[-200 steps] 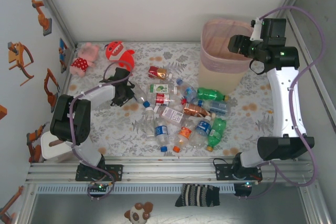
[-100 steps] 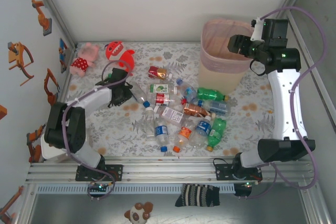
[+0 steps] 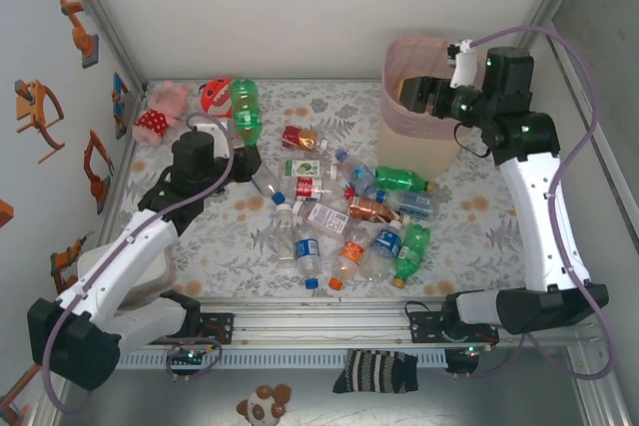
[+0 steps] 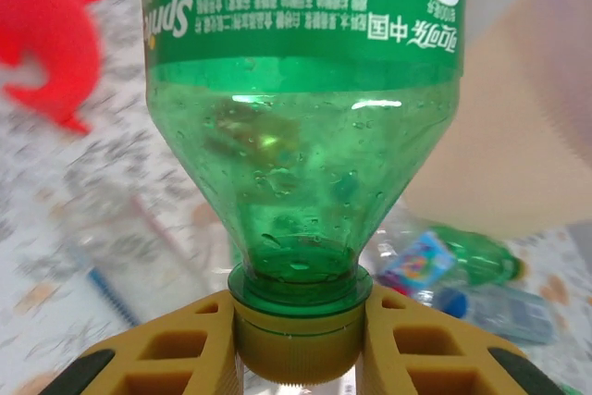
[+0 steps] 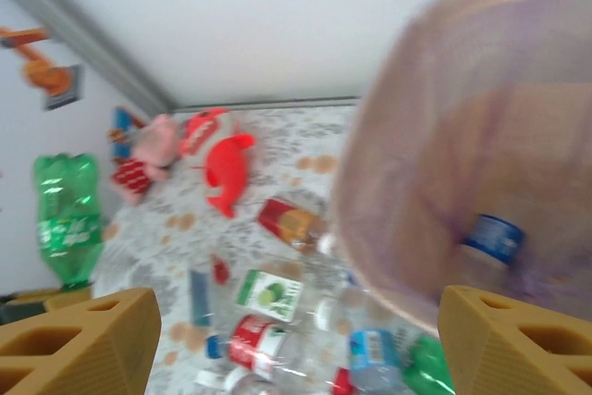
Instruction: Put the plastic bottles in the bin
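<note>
The left gripper (image 4: 296,344) is clamped on the neck and cap of a green bottle (image 4: 301,136). The bottle is held cap-down, with its body rising above the jaws and clear of the table (image 3: 240,236). Just beyond the jaws sit the red plush (image 3: 213,97) and the pink plush (image 3: 160,112), both close to the raised bottle. To the right of these jaws lies the loose heap of bottles (image 3: 349,212), and past it stands the bin (image 3: 424,152). The right gripper (image 3: 419,95) hangs at the bin's rim, jaws spread wide with nothing held. The pink mesh wall is just ahead and to the right of its fingers, and a blue-labelled bottle (image 5: 492,238) shows through it.
</note>
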You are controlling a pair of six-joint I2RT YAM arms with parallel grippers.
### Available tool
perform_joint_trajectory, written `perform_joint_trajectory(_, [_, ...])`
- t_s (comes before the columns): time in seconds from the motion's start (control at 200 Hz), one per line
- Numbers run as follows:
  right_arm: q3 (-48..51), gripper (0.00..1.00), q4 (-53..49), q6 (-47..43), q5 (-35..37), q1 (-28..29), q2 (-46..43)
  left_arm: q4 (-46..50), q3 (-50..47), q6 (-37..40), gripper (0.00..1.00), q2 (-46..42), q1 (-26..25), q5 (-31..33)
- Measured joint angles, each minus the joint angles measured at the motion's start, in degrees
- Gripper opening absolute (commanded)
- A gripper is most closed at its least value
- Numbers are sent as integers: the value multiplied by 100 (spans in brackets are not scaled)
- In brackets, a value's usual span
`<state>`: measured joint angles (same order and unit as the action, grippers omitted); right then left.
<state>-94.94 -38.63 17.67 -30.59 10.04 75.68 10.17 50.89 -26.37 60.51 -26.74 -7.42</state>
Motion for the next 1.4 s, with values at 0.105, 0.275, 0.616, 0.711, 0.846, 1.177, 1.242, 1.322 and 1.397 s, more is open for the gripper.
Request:
perform_joint_trajectory(0.105, [136, 78, 448, 35, -431, 376, -142, -317, 2, 291, 3, -105, -138, -662])
perform_joint_trajectory(0.275, [223, 80, 1158, 59, -1021, 977, -275, -994, 13, 468, 3, -109, -367, -1851])
perform_joint_trajectory(0.616, [487, 90, 2457, 210, -1692, 1792, -413, -2437, 157, 391, 0, -39, -789, -3637])
perform_joint_trajectory(0.711, [522, 90, 2721, 232, -1810, 1967, -402, -2575, 297, 387, 0, 63, -981, -3960])
perform_joint_trajectory(0.846, [522, 90, 3003, 256, -1937, 2098, -396, -2664, 527, 398, 0, 236, -1255, -4288])
perform_joint_trajectory(1.177, [520, 79, 3182, 402, -2214, 2194, -317, -2723, 796, 422, 0, 503, -1606, -4629])
perform_joint_trajectory(1.242, [520, 75, 3230, 479, -2269, 2194, -317, -2723, 802, 426, 0, 505, -1609, -4629])
perform_joint_trajectory(1.322, [520, 68, 3281, 579, -2319, 2199, -317, -2719, 813, 450, 1, 505, -1609, -4621])
perform_joint_trajectory(1.397, [487, 64, 3250, 662, -2341, 2205, -317, -2704, 826, 463, 2, 505, -1609, -4599])
